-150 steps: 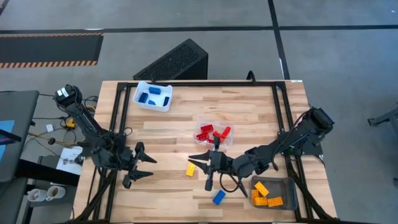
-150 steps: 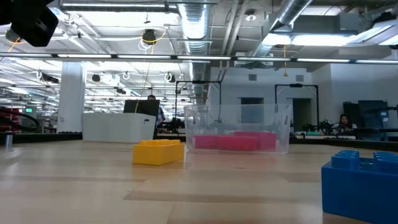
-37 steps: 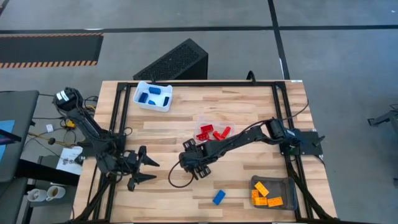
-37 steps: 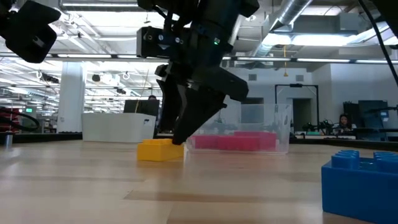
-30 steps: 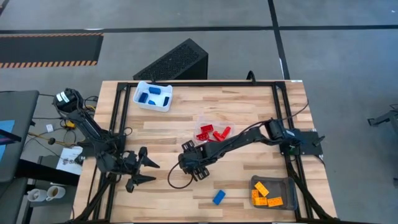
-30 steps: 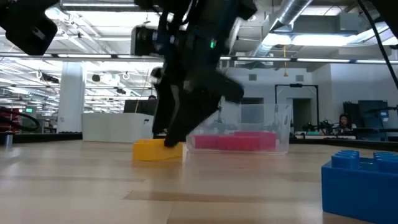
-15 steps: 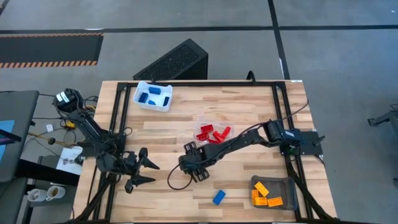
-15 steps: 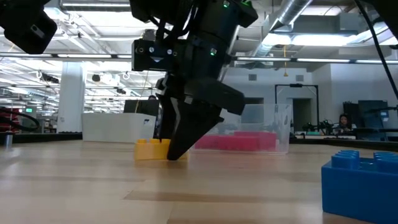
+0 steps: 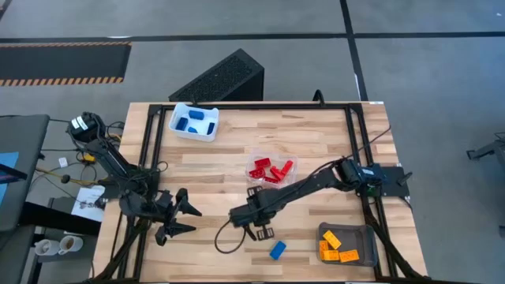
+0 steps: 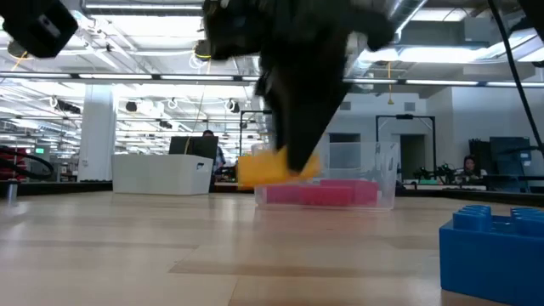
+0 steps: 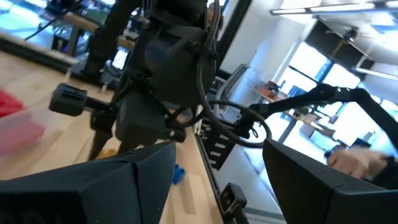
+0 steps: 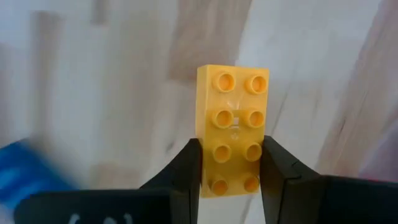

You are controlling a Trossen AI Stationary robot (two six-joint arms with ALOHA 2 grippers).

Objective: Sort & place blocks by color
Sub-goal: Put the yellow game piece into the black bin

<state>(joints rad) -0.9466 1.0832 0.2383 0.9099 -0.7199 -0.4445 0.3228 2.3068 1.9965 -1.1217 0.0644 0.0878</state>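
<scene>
Right hand (image 12: 227, 168) now clamped on yellow block (image 12: 233, 138) — lifted off surface (image 9: 316, 134), just in front of clear tray (image 10: 327, 174). Pick done; next, grey tray (image 9: 347, 244). Left hand (image 9: 180, 218) idle, fingers apart, empty.

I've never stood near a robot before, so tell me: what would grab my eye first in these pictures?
Probably the small studded yellow plastic brick, pinched between the fingers of the right arm's end effector and lifted off the wooden table near its middle. Next, the sorted colours: red bricks in a clear tray mid-table, and a loose blue brick near the front edge.
</scene>
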